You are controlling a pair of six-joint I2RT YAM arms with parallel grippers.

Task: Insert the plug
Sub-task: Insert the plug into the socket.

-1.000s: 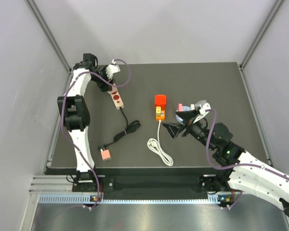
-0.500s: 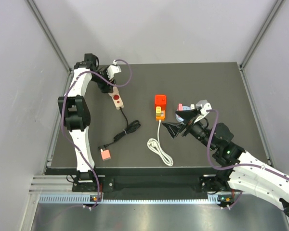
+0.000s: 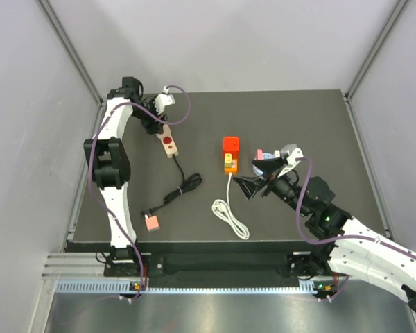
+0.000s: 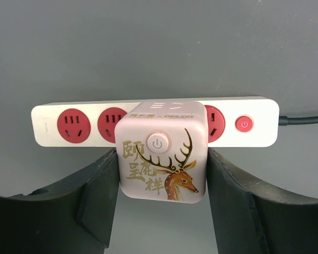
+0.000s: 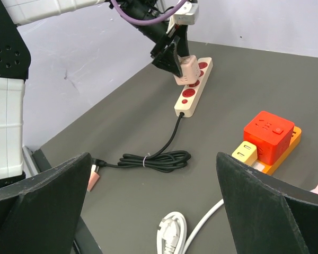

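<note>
Bright red and cube-shaped, the plastic plug (image 3: 231, 144) sits on the far end of the short orange power strip (image 3: 229, 165) at the middle of the top view. In the upper left, the left gripper (image 3: 154, 119) is clamped on a pale pink cube adapter with a gold deer print (image 4: 161, 151), held over a long cream power strip with dark red sockets (image 4: 47, 124); whether they touch I cannot tell. The right gripper (image 3: 256, 179), spread wide and empty, hangs just right of the orange strip.
</note>
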